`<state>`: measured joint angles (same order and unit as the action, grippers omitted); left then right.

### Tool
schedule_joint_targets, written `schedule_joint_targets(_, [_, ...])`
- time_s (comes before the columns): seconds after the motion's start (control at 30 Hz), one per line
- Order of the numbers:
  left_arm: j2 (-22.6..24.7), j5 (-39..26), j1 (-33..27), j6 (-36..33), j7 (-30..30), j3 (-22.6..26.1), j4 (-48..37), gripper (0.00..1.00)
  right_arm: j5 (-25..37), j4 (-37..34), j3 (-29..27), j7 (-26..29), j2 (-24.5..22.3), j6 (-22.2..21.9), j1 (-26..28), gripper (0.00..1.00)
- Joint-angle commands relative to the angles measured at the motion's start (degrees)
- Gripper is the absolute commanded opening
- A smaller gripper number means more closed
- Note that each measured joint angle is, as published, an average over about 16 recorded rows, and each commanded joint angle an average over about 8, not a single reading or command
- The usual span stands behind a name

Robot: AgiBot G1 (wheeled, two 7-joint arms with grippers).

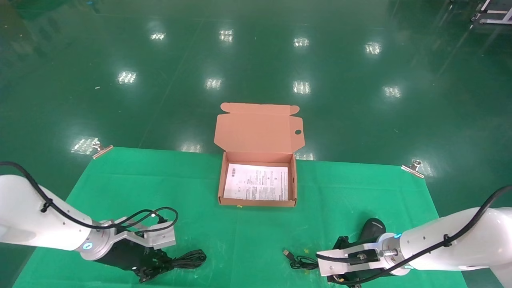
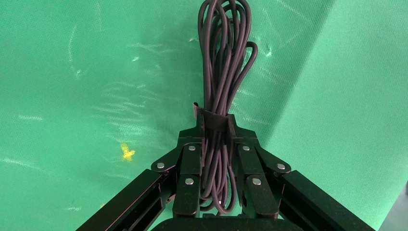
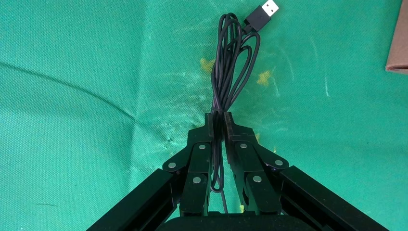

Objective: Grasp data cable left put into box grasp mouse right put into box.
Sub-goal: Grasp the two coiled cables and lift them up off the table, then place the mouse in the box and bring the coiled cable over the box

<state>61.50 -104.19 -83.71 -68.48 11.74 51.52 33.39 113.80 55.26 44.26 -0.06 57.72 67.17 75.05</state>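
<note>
Head view: left gripper [image 1: 154, 267] at seven o'clock clamps the data cable [image 1: 188, 259]; right gripper [image 1: 343, 264] at five o'clock pinches the mouse's [image 1: 372, 230] cord [image 3: 231, 72].

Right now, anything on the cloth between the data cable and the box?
No. In the head view, only bare green cloth lies between the data cable, clamped by the left gripper, and the box. The mouse sits off to the right.

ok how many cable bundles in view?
2. The data cable lies at the mat's near left, left gripper jaws shut on it. The mouse cord lies at near right, right gripper shut on it. None in the box.
</note>
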Motion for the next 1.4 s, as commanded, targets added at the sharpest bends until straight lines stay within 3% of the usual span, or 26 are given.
schedule_joint_targets(0.03, [0.1,-0.1,0.0,0.0,-0.1,0.1,-0.1,0.00,0.1,-0.1,0.0,0.1,0.1,0.1,0.1,0.00])
schedule_joint_targets(0.4, [-5.7,0.5,-4.4,0.8,0.4,-2.3,12.6,0.00,-4.2,5.9,-7.3,6.0,-8.1,-1.2,7.0,0.00])
schedule_joint_targets(0.6, [-7.3,-1.2,-6.8,3.1,2.1,-3.4,20.6,0.00,-5.4,7.8,-10.7,7.3,-8.6,-4.4,12.3,0.00])
schedule_joint_targets(0.83, [-5.6,-5.4,-10.4,7.3,3.9,-3.8,25.2,0.00,-8.4,4.4,-12.5,3.7,-1.7,-7.8,19.3,0.00])
schedule_joint_targets(1.13, [-1.9,-10.8,-15.3,12.9,6.5,-4.5,24.7,0.00,-10.6,-10.0,-12.7,-5.7,10.6,-13.4,27.9,0.00])
schedule_joint_targets(1.4, [-1.1,-12.3,-17.2,14.0,7.8,-4.8,23.8,0.00,-11.6,-16.6,-12.7,-10.9,15.2,-14.8,31.1,0.00])
